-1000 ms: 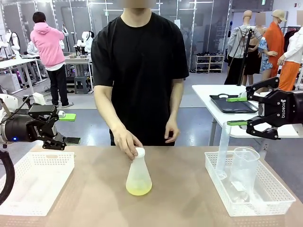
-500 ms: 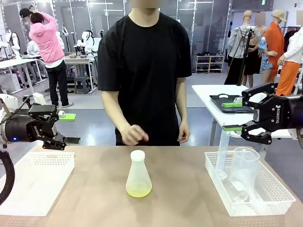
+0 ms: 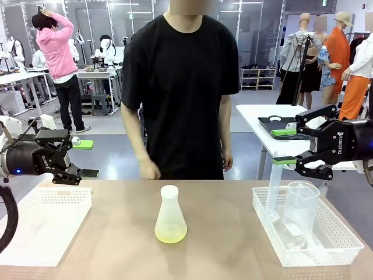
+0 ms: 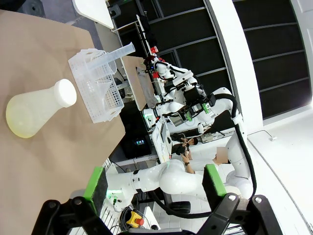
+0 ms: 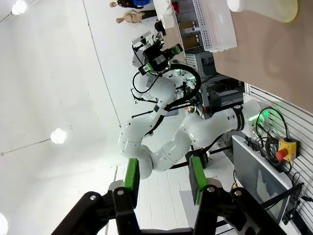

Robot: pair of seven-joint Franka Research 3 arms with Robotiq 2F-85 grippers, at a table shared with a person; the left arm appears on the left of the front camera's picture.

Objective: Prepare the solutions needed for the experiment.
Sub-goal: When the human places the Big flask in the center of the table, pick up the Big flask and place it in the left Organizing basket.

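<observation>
Front: solutions (image 3: 171, 234) = shallow yellow-green layer in capped flask (image 3: 171, 211), mid-bench. Risk: light flask w/ narrow neck, so an off-centre pinch or side knock probably tips it. Left gripper (image 3: 85, 158) wide open, empty, level over left bench edge. Right gripper (image 3: 284, 146) jaws apart, empty, level over right edge above cylinder (image 3: 274, 188); a low sweep could clip it.
L wrist: flask (image 4: 35, 110) well apart from fingers.
R wrist: flask base (image 5: 266, 7) far off at top.

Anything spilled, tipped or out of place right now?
Nothing stands out. The capped flask stands upright, its shallow yellow-green solution inside, no puddle on the table. The beaker stands upright in the right basket.
</observation>
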